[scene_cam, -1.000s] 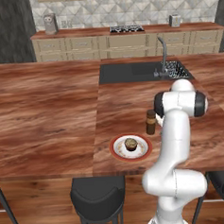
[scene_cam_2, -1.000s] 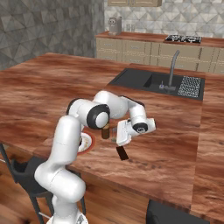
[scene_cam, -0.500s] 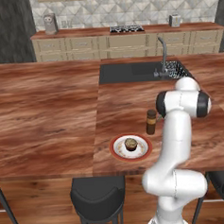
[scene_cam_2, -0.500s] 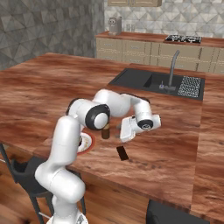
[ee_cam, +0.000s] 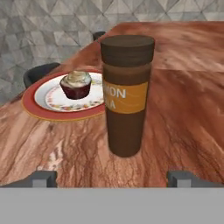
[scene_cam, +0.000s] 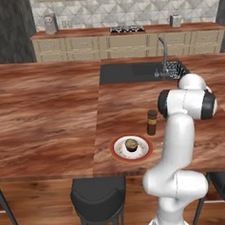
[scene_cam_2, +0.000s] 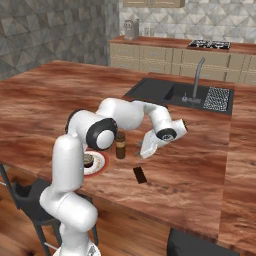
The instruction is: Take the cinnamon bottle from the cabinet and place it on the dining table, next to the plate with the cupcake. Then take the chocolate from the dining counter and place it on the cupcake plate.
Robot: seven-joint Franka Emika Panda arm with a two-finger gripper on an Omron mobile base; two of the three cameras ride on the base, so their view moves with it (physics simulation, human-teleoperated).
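Note:
The cinnamon bottle (scene_cam: 152,122) (scene_cam_2: 120,145) (ee_cam: 127,96), dark brown with an orange band, stands upright on the dining table (scene_cam: 48,114) just right of the plate (scene_cam: 118,151) (ee_cam: 35,109). The cupcake (scene_cam: 131,144) (ee_cam: 76,84) sits on that red-rimmed plate. My gripper (scene_cam_2: 143,151) (ee_cam: 113,178) is open, low over the table, a short way back from the bottle and pointing at it, with nothing between its fingertips (ee_cam: 41,178). The chocolate (scene_cam_2: 140,174), a small flat dark piece, lies on the wood near the table's front edge, below my hand.
A black sink (scene_cam: 130,72) with a steel tap (scene_cam: 163,53) is set in the table behind the bottle. Dark stools (scene_cam: 98,194) (scene_cam_2: 30,200) stand along the near edge. Tan cabinets line the back wall.
My hand has drawn back slightly from the bottle with its jaws wide. The bottle, plate and chocolate have stayed where they were.

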